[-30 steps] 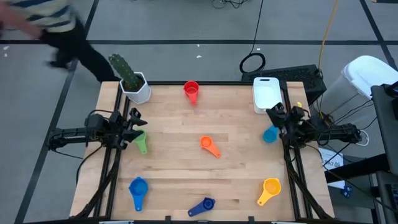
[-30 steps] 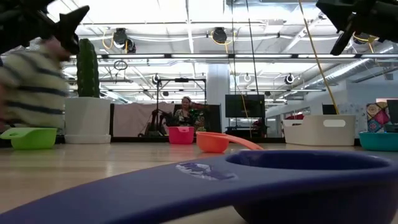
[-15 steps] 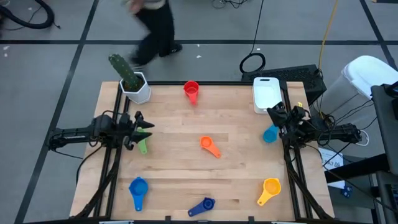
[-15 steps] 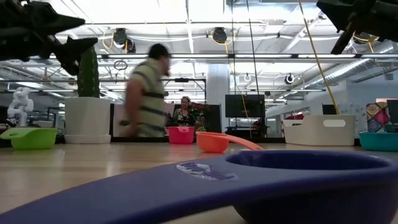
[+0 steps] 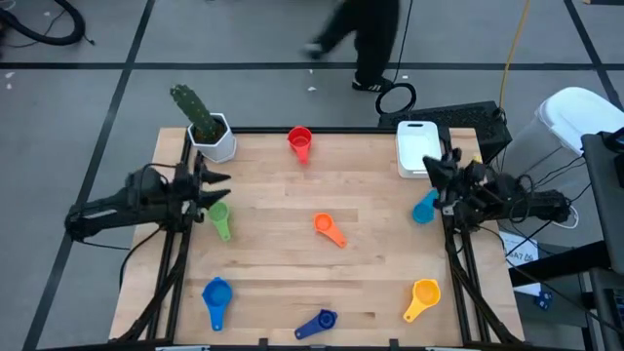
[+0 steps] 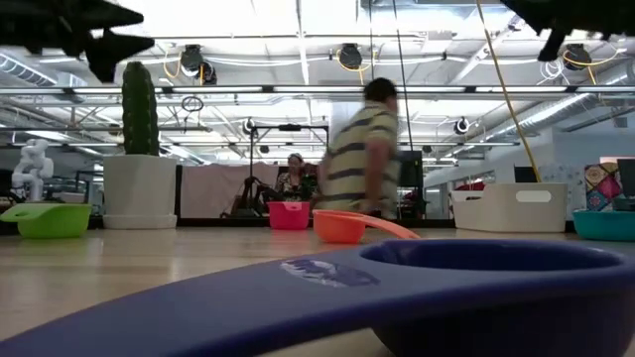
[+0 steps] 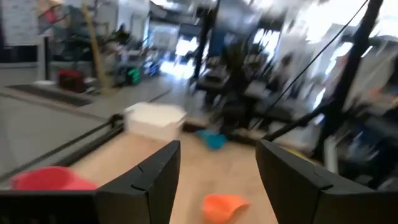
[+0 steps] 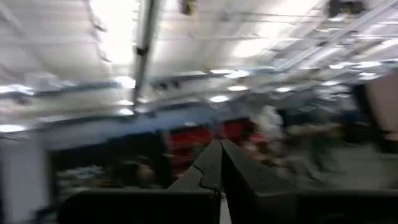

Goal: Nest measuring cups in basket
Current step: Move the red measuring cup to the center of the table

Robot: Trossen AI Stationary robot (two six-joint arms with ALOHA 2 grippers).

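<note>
- From above: the left gripper [image 5: 216, 189] hangs above the green cup [image 5: 220, 221], fingers apart; the right gripper [image 5: 435, 168] sits beside the white basket [image 5: 417, 146], near the teal cup [image 5: 424, 209].
- Table height: the dark blue cup [image 6: 397, 288] looms closest, the orange cup [image 6: 342, 225] beyond.
- Left wrist: prongs spread, nothing between.
- Right wrist: fingers [image 8: 211, 168] pressed together, aimed at the ceiling.

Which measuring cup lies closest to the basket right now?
The teal measuring cup, just below the white basket at the table's right edge; the red, orange and other cups sit much farther away.
</note>
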